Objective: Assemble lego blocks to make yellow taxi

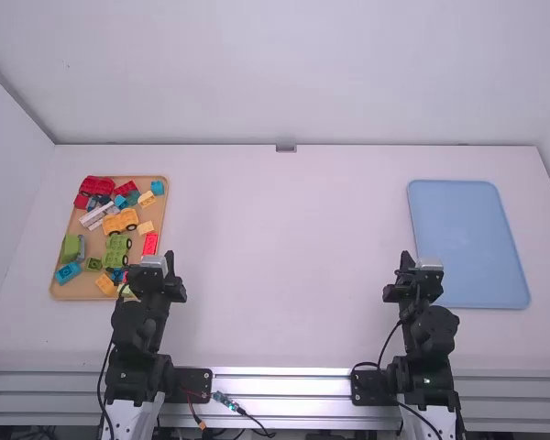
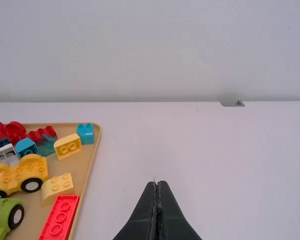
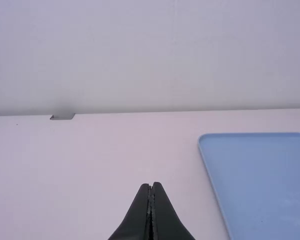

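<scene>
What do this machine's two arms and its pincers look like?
The left arm and right arm match: chunky black joints, white parts at the bottom, and a thin black cable running beside each. The left gripper and right gripper are black, each with two fingers tapering to points.

Lego blks (image 1: pixel 120 221) on tan tray (image 1: pixel 73 291), L; blue tray (image 1: pixel 467 238), R.

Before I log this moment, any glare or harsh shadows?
High view: bright glare on the metal rail, soft light on the table; left wrist view: wall shaded along its foot, nothing harsh; right wrist view: faint pale patches on the blue tray.
</scene>
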Robot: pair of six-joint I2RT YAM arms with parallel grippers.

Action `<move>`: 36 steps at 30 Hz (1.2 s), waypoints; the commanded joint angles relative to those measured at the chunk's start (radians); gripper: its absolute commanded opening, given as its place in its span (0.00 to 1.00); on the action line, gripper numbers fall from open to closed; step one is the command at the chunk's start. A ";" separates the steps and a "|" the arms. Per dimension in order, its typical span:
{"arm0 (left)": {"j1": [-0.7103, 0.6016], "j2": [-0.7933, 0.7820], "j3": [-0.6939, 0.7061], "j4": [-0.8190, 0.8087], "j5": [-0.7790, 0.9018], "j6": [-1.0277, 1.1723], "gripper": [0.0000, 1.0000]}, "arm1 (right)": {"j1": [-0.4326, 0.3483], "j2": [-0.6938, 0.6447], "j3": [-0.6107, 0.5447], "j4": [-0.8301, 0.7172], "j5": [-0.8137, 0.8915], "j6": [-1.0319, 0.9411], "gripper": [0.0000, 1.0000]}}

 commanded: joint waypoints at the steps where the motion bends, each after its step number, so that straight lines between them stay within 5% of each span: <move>1: -0.002 0.003 0.003 -0.002 0.003 -0.003 0.01 | 0.003 0.002 0.003 0.002 -0.001 -0.006 0.01; 13: -0.043 0.096 0.096 -0.096 -0.003 -0.072 0.10 | 0.023 0.096 0.096 -0.008 -0.094 -0.089 0.10; 36: -0.042 0.375 0.375 0.037 -0.022 -0.117 0.38 | -0.039 0.355 0.355 0.087 -0.106 -0.160 0.36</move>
